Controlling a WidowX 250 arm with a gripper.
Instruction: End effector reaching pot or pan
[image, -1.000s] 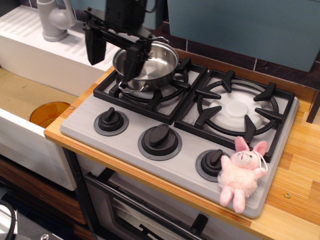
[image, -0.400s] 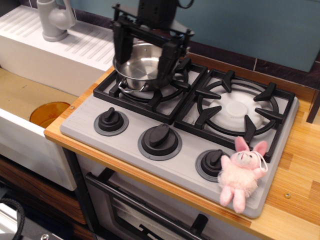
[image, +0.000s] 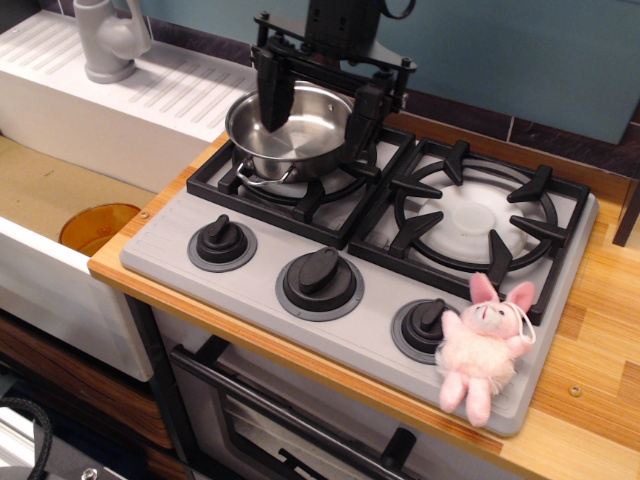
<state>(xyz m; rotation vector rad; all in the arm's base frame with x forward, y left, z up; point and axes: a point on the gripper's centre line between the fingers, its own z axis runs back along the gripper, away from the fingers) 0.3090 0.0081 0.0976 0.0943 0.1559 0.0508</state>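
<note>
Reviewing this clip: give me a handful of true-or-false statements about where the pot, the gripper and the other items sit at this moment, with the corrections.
1. The pot sits on the left burner. True.
2. The gripper is shut on a pot handle. False: its fingers are spread wide, one appearing inside the pot, the other near its right rim.
3. A pink plush bunny lies at the front right corner of the stove. True.
4. The right burner holds a second pot. False: it is bare.
5. The stove has three black knobs along its front. True.
6. The pot has a lid on. False: it is open, its shiny inside showing.
</note>
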